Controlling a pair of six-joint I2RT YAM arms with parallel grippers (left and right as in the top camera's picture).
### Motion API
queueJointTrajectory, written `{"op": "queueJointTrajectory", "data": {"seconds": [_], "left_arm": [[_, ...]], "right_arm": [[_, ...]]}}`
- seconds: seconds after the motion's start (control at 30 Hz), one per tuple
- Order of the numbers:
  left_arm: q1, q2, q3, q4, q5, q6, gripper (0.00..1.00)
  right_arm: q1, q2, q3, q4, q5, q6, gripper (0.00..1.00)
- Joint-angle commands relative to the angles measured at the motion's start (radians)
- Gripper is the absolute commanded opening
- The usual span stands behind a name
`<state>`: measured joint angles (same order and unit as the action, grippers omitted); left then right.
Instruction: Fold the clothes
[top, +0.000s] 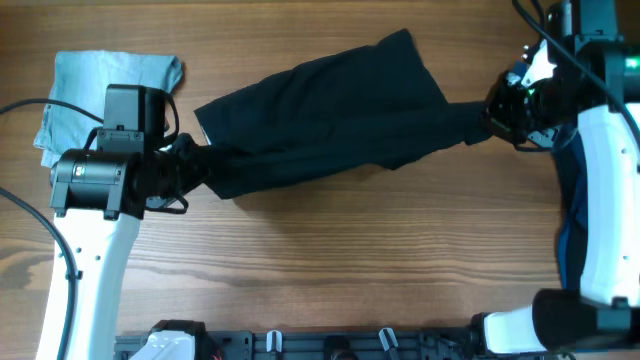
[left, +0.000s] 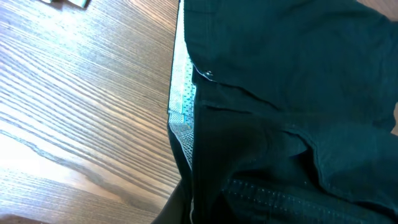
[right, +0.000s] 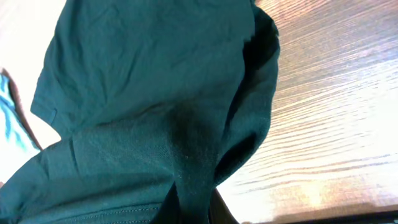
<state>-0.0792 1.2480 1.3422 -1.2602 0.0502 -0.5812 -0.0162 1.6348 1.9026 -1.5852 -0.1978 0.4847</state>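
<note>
Near tabletop (top: 350, 260): bare wood in front of the arms, with room there to bring an edge down for a fold
Left claw (top: 188, 168): at the near-left end of the dark garment (top: 330, 115), and the cloth gathers into a tight neck right at it
Left claw, opening: fingers buried under fabric in the left wrist view, so the gap cannot be read; going by that bunched neck, it is clamped on the garment
What the left end is: the wrist view catches a patterned lining (left: 183, 106) along the edge and a small stud (left: 208, 74), so this looks like the waistband end
Garment, position: held up over the middle of the tabletop, running on a slant from the left claw up to the right one, with a few creases through its lower edge
Why it is held so: one end in each claw pulls the cloth long and flat, which looks like smoothing ahead of the first fold
Right claw (top: 490, 112): further back on the right, where the cloth narrows to a thin tail that runs into it
Right claw, opening: the right wrist view shows fabric funnelling into a dark pleat at the bottom edge; pinched closed on that tail, fingers themselves hidden
Far left corner: a pale blue cloth (top: 80, 85) lies folded and partly under the left arm, apart from the dark garment
</note>
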Motion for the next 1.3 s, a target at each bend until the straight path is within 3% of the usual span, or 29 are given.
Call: {"op": "queueJointTrajectory", "data": {"seconds": [0.0,0.33,0.6,1.07,1.27], "left_arm": [[0.032,-0.014,0.017,0.001,-0.154,-0.037,0.04],[0.111,0.111,0.017,0.108,-0.160,-0.056,0.04],[0.202,0.174,0.017,0.106,-0.182,-0.056,0.04],[0.209,0.302,0.017,0.274,-0.184,-0.055,0.04],[0.209,0.397,0.017,0.320,-0.274,-0.056,0.04]], "right_arm": [[-0.029,0.071,0.018,0.039,0.153,-0.002,0.04],[-0.029,0.239,0.018,0.068,0.153,0.013,0.04],[-0.029,0.237,0.018,0.046,0.164,0.005,0.04],[-0.020,0.318,0.018,0.208,0.144,0.015,0.04],[0.028,0.423,0.018,0.383,0.138,0.015,0.04]]}}
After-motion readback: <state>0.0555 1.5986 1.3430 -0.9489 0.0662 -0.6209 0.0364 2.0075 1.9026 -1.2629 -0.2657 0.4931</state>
